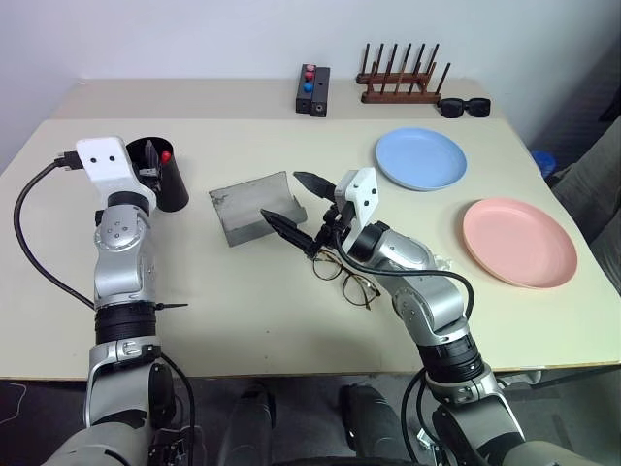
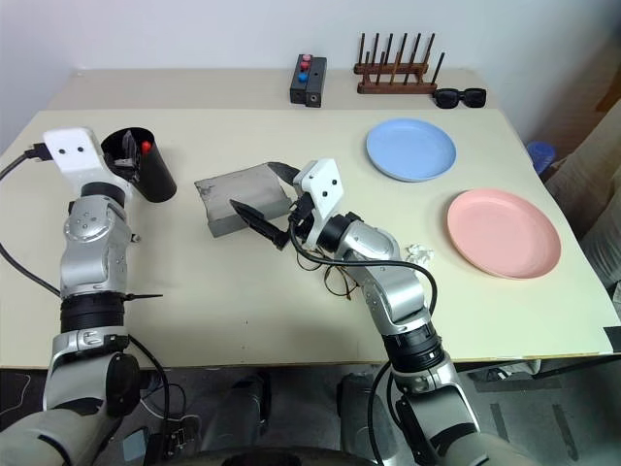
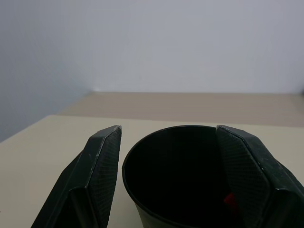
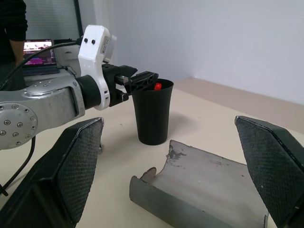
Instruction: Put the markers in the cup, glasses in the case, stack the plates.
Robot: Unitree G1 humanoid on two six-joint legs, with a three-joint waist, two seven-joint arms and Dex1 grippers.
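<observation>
The black cup (image 1: 173, 184) stands at the table's left, with the red cap of a marker (image 1: 166, 155) showing inside its rim. My left gripper (image 3: 166, 130) is open at the cup's mouth, a finger (image 3: 102, 156) on either side of the rim and nothing between them. The grey case (image 1: 247, 204) lies open in the middle. My right gripper (image 1: 281, 196) hovers open over its near right end. The wire-framed glasses (image 1: 347, 277) lie on the table under my right wrist. The blue plate (image 1: 420, 158) and the pink plate (image 1: 519, 241) lie apart at the right.
Black sunglasses (image 1: 464, 107), a wooden peg rack (image 1: 404, 83) and a black box (image 1: 312, 89) with red and blue knobs sit along the far edge. A small crumpled white scrap (image 2: 420, 253) lies left of the pink plate. A person (image 4: 14, 28) stands beyond the table.
</observation>
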